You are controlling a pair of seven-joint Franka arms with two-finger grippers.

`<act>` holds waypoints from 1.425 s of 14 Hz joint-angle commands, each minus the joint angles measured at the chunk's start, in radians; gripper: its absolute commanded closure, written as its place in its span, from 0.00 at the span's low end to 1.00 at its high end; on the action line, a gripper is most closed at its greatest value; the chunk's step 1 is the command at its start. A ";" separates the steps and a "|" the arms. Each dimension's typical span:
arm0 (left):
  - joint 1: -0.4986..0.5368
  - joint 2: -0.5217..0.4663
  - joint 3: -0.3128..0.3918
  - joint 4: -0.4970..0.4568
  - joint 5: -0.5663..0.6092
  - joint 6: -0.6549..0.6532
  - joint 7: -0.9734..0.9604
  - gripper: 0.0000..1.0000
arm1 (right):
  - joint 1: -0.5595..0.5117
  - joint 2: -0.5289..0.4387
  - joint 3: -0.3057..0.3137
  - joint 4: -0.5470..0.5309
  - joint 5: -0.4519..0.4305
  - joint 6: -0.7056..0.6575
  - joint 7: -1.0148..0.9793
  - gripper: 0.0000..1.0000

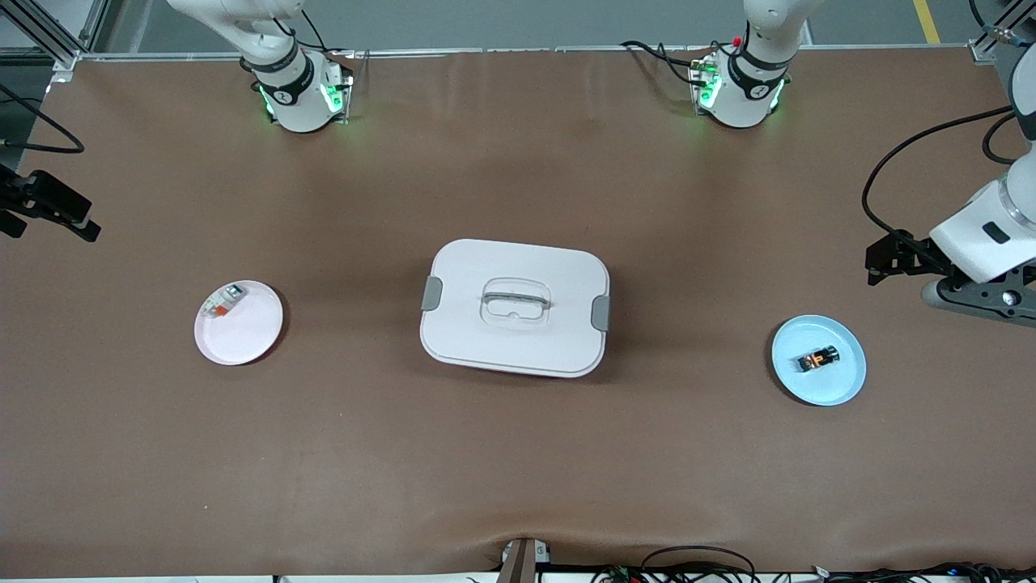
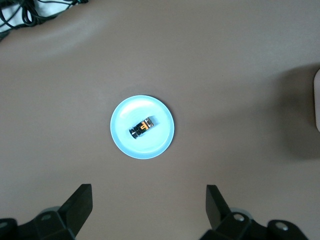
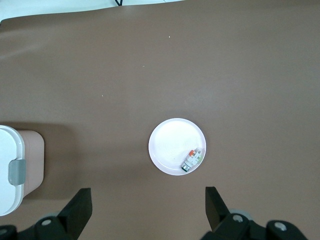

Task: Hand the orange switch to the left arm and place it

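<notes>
Front view: I see the brown table filling the frame, with the two arms rising from their bases along its top edge, the right arm and the left arm, both up in the air, the right one waiting and the left one moving. Next in size is the box, white with grey side latches and a recessed handle in its lid, closed and sitting mid-table between the two plates. The left gripper hangs above the table at the left arm's end, close to the blue plate; in the left wrist view I see its jaws spread wide with nothing between them. The right gripper hangs above the right arm's end of the table, by the white plate; in the right wrist view I see its jaws likewise spread wide and empty. The blue plate lies well apart from the box, and the white plate lies equally apart at the other end. On the white plate, against its rim, rests a small white-grey piece with a red mark. Smallest is the orange switch, black with an orange band, lying on its side near the middle of the blue plate, untouched by either gripper
</notes>
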 commanded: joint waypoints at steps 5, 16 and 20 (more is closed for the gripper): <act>-0.441 -0.187 0.616 -0.012 -0.275 -0.111 0.000 0.00 | 0.002 0.011 0.003 0.031 -0.047 -0.020 -0.007 0.00; -0.630 -0.394 0.851 -0.221 -0.335 -0.122 -0.026 0.00 | 0.000 0.011 0.003 0.025 -0.057 -0.052 -0.016 0.00; -0.655 -0.395 0.850 -0.218 -0.330 -0.128 -0.107 0.00 | -0.001 0.011 0.003 0.025 -0.057 -0.052 -0.016 0.00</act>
